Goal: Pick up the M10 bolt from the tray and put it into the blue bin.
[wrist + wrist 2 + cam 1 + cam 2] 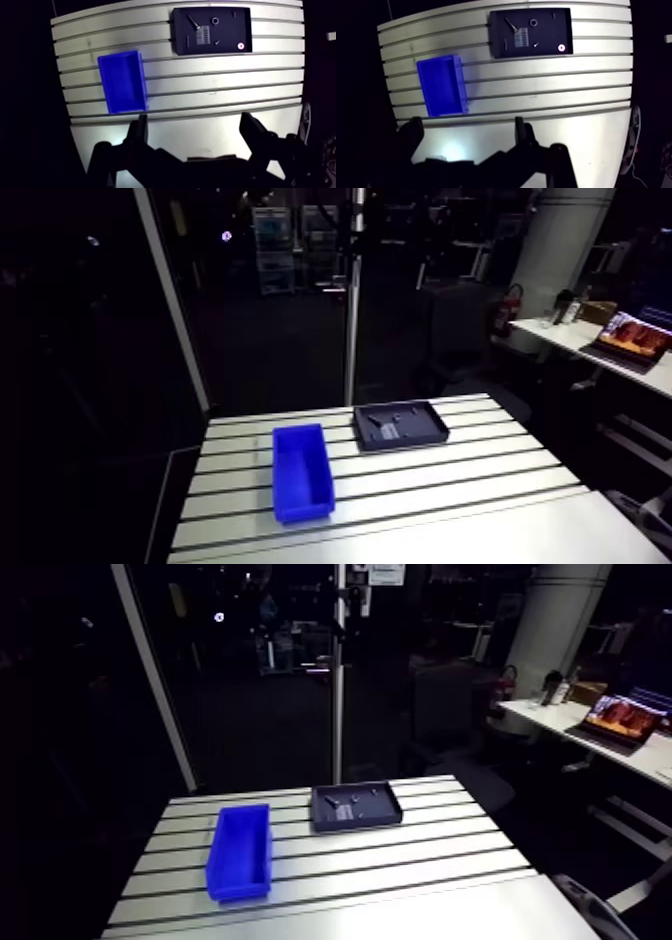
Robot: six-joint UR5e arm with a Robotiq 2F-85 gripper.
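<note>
The dark tray (231, 31) lies on the slotted table, far ahead of my gripper (194, 120). The M10 bolt (192, 21), a long dark piece with a bright head, rests slanted in the tray near its bin-side end. The blue bin (122, 82) stands beside the tray, closer to me, and looks empty. My gripper hangs high above the table's near edge, open, with nothing between its fingers (139, 131). The arm view shows the bin (302, 471) and the tray (402, 426) side by side, but not the gripper.
The tray also holds a barcode label (203, 35), a small nut (215, 21), a white washer (240, 46) and a little screw (217, 43). Bare slotted table (225, 90) stretches between the tray and my gripper.
</note>
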